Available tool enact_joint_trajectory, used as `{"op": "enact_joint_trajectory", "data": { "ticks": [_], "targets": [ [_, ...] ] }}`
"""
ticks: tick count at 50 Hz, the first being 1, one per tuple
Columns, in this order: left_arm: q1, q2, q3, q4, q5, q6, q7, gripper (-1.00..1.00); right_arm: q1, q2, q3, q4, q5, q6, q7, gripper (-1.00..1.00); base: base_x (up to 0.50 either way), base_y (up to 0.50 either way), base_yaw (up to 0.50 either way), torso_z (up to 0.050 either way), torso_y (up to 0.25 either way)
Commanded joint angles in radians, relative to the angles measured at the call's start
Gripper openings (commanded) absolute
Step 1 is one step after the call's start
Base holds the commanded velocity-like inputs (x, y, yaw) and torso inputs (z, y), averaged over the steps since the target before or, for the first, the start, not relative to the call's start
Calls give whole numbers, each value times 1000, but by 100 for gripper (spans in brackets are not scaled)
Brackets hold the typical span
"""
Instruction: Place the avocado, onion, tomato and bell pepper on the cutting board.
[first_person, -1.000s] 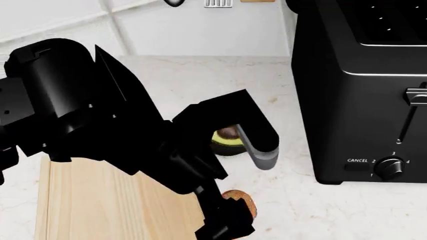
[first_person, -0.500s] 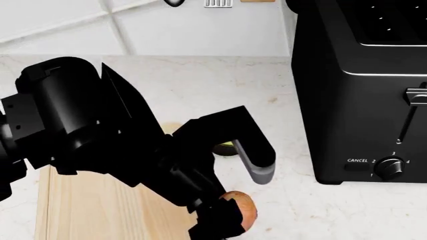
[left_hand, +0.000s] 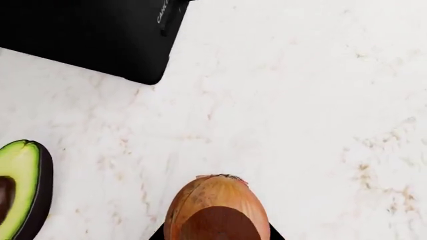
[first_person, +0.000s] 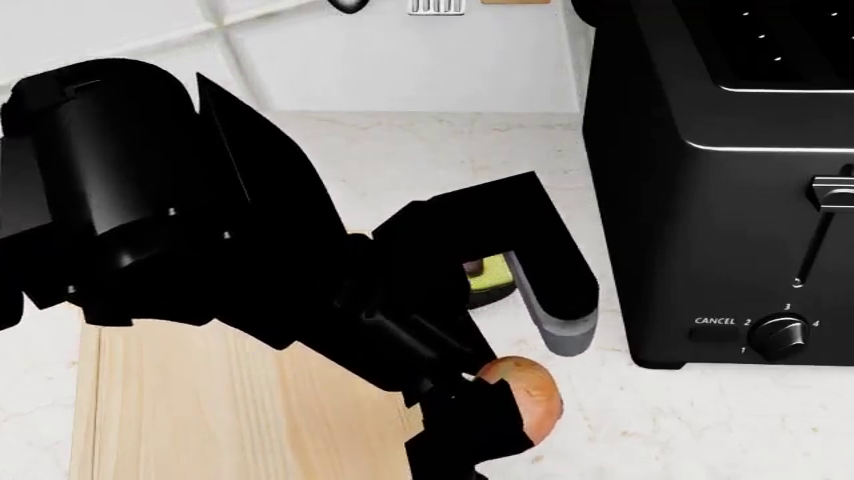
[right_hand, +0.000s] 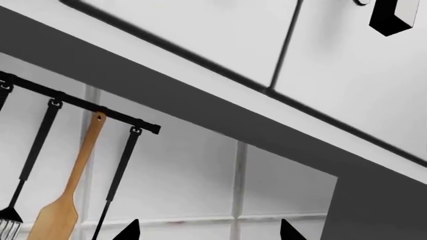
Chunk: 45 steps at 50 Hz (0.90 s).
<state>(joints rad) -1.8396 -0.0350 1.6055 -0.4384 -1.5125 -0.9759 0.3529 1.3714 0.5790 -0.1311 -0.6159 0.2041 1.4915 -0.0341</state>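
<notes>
My left gripper (first_person: 501, 415) is shut on the tan-orange onion (first_person: 523, 392) and holds it above the counter, just right of the pale wooden cutting board (first_person: 200, 410). In the left wrist view the onion (left_hand: 217, 207) fills the space between the jaws. The halved avocado (first_person: 489, 275) lies on the counter behind the left arm, mostly hidden; it also shows in the left wrist view (left_hand: 20, 187). My right gripper (right_hand: 207, 232) is open and empty, raised and facing the tiled wall. The tomato and the bell pepper are out of view.
A black toaster (first_person: 727, 180) stands on the counter at the right, close to the onion. A rail with hanging utensils, among them a wooden spatula (right_hand: 63, 200), runs along the wall. The marble counter (first_person: 441, 160) stretches back to the wall.
My left gripper has lifted the onion and carried it a little to the right. The arm has shifted, and more of the avocado shows than half a second ago.
</notes>
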Motion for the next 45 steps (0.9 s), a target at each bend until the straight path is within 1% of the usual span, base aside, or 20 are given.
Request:
{"op": "enact_joint_trajectory", "data": {
  "ticks": [1,15,19,23,26,32,37,45],
  "targets": [
    [-75,35,-38,13,5,4,34,-100,48,-14,3,6,-13,22,-30,100,0,0,0,0,0],
    [-106,35,-44,-56,100,-65,51,-100,120,-17,-13,-11,9,73,-19,100,0,0,0,0,1],
    [-121,35,-44,-41,139,-84,71,-100,144,-15,-21,-4,41,77,7,100,0,0,0,0,0],
    [-133,35,-41,-6,143,-116,63,-100,145,-8,-16,-3,86,76,43,100,0,0,0,0,0],
    [-139,34,-37,-21,144,-147,71,-100,150,-13,-17,1,112,76,68,100,0,0,0,0,0],
    [-153,-67,-55,101,76,-216,-7,-100,193,-6,-29,22,189,77,130,100,0,0,0,0,0],
    [-167,-129,-69,178,22,-263,-63,-100,209,2,-37,39,223,71,157,100,0,0,0,0,2],
    [-179,-203,-77,231,-18,-294,-99,-100,221,11,-40,45,255,68,176,100,0,0,0,0,0]
  ]
}}
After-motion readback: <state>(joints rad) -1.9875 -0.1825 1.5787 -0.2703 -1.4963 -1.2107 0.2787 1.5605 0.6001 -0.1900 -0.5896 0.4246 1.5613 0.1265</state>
